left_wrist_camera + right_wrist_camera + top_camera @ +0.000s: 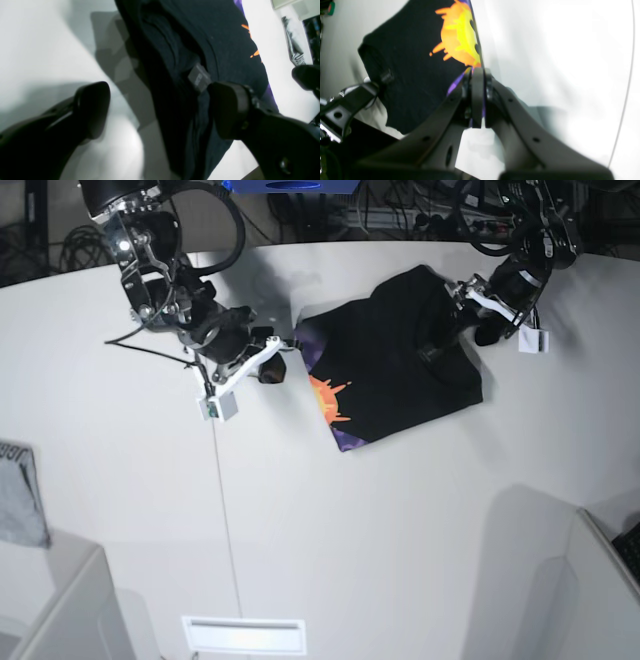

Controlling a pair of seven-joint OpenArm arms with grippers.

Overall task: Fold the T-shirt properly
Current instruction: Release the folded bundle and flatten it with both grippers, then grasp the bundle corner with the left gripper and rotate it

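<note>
Two edges of the black T-shirt (390,395), upper centre of the base view, had fingers near: the left fingers (93,110) stood spread, probably to grasp or release the fold; the right fingers (477,100) were closed, perhaps waiting.

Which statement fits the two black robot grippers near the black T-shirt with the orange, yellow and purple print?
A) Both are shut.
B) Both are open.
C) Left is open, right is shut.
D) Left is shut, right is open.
C: the left black gripper has its fingertips spread wide apart, while the right black gripper has its fingertips together.
</note>
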